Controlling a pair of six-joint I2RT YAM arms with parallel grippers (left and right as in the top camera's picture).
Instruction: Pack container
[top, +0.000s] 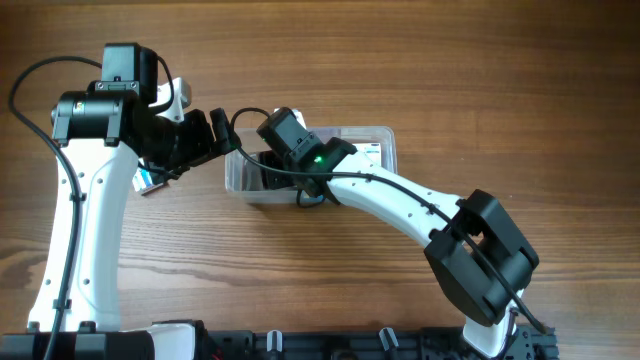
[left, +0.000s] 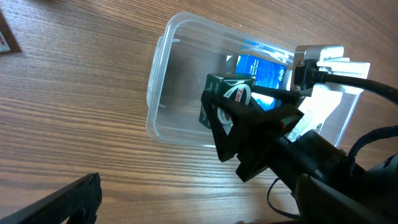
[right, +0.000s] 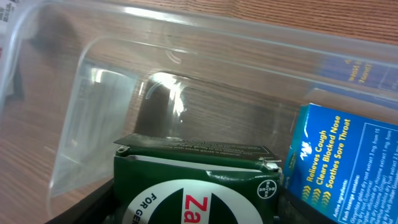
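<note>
Clear container (top: 388, 138) — just 12 o'clock of table (top: 500, 80) centre. My right gripper (left: 227, 106) is inside it, jaws flanking a green box (right: 193, 186), clamped or loose I cannot tell; blue box (right: 339, 168) at its 3 o'clock. At 9 o'clock, my left gripper (top: 218, 135) — spread wide.

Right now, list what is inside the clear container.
Inside the container are a green box, standing between the fingers of the right gripper, a blue box beside it, and a white box. The gripper hides the green box's lower part and the container floor around it.
</note>
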